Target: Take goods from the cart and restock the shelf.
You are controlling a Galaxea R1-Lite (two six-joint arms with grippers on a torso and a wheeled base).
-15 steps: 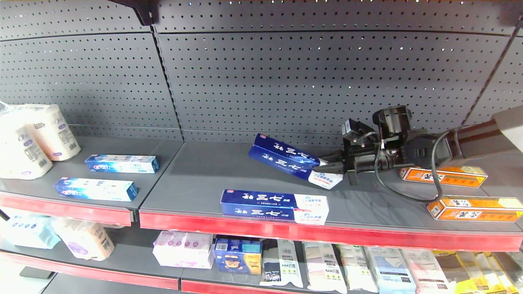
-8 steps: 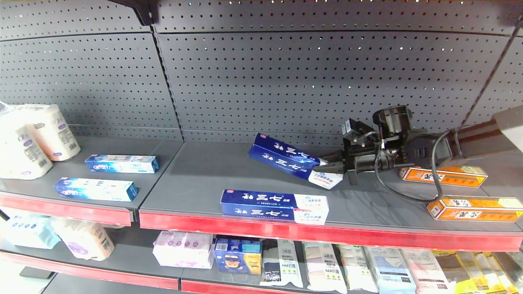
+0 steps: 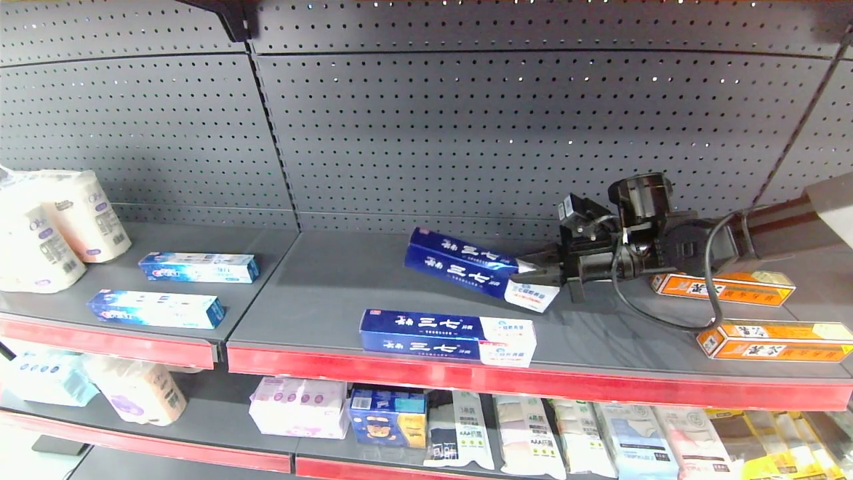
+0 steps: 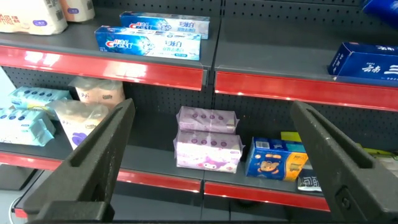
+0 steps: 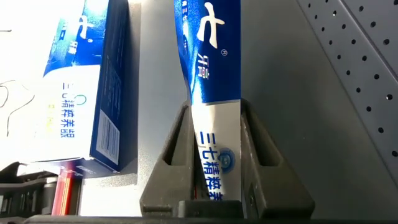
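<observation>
My right gripper point(image 3: 533, 270) is shut on the white end of a dark blue toothpaste box point(image 3: 463, 267). The box lies low over the grey shelf point(image 3: 320, 280), near the pegboard back, its far end pointing left. In the right wrist view the fingers point(image 5: 177, 149) pinch that box point(image 5: 208, 50) from both sides. A second, matching blue box point(image 3: 446, 337) lies at the shelf's front edge, also seen beside the held one as the front box point(image 5: 87, 93). My left gripper point(image 4: 211, 168) is open and holds nothing, hanging in front of the lower shelves.
Two orange boxes point(image 3: 723, 287) point(image 3: 776, 340) lie on the shelf under and in front of my right arm. Two light blue toothpaste boxes point(image 3: 198, 267) and tissue rolls point(image 3: 60, 227) sit on the left section. Tissue packs point(image 4: 208, 140) and bagged goods fill the lower shelves.
The held blue box has tipped down and now lies flatter and lower over the shelf. The right gripper has barely shifted.
</observation>
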